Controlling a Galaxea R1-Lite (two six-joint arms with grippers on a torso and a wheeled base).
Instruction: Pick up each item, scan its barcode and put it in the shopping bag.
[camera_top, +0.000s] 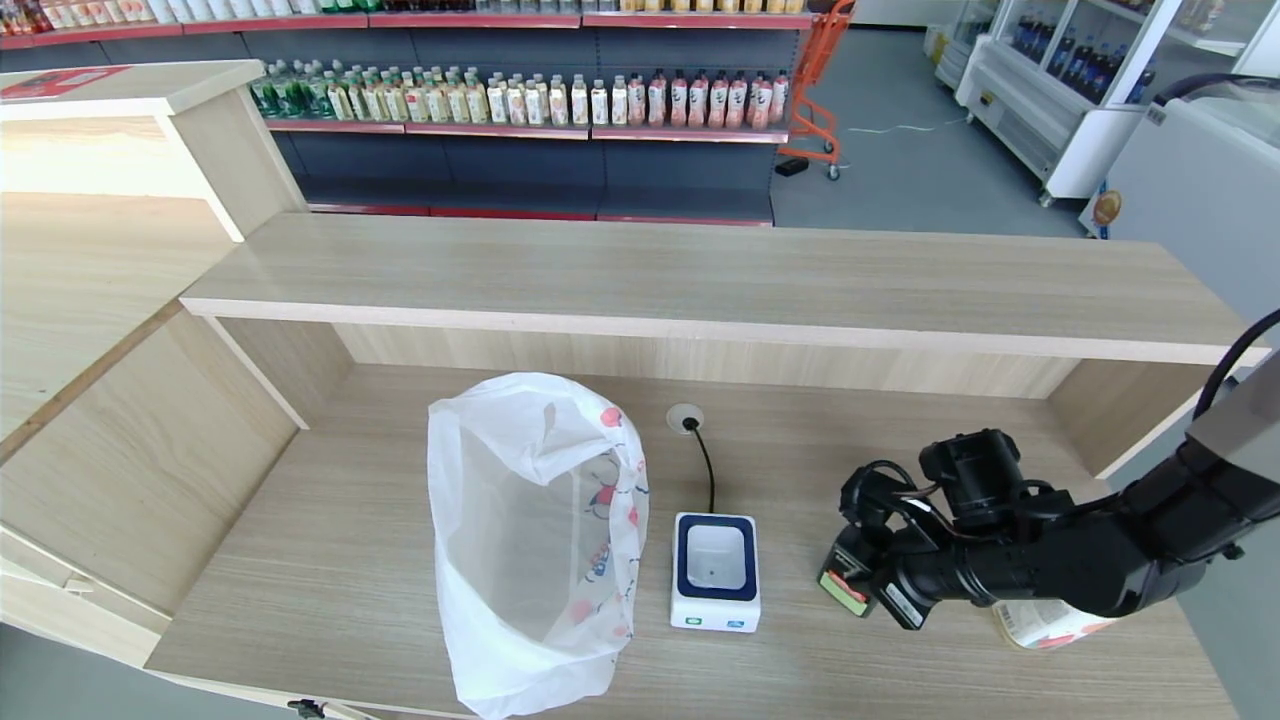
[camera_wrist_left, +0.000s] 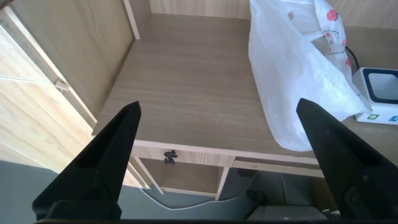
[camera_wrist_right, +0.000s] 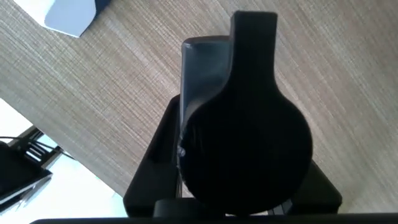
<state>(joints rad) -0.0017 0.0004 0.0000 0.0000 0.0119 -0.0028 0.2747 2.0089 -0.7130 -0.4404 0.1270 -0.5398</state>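
R gripper (camera_top: 885, 590) is clamped on a dark item (camera_top: 843, 578), held low over the counter (camera_top: 330, 560) just right of the barcode scanner (camera_top: 714, 570). The R wrist cam looks down on the item as a black, bottle-like shape, w/ wood grain under it. L gripper (camera_wrist_left: 217, 163) hangs w/ fingers wide apart off the counter's near edge, left of the shopping bag (camera_top: 535, 540) and holding nothing.

Step in hand, prob: scan. To do it well:
- carry the item left till it's over the scanner's window, not its white rim
- turn the wrist so the label side faces the window; can't tell where the barcode sits, so rotate slowly
- keep it clear of the scanner cable (camera_top: 703, 460)
- bag mouth stands open beside the scanner, so lift over the rim and release low; the thin plastic may fold in

Count:
- 1 bag
- 1 scanner
- 1 item in grip
- 1 more item w/ light label (camera_top: 1045, 622) lying on the counter, partly under the R arm
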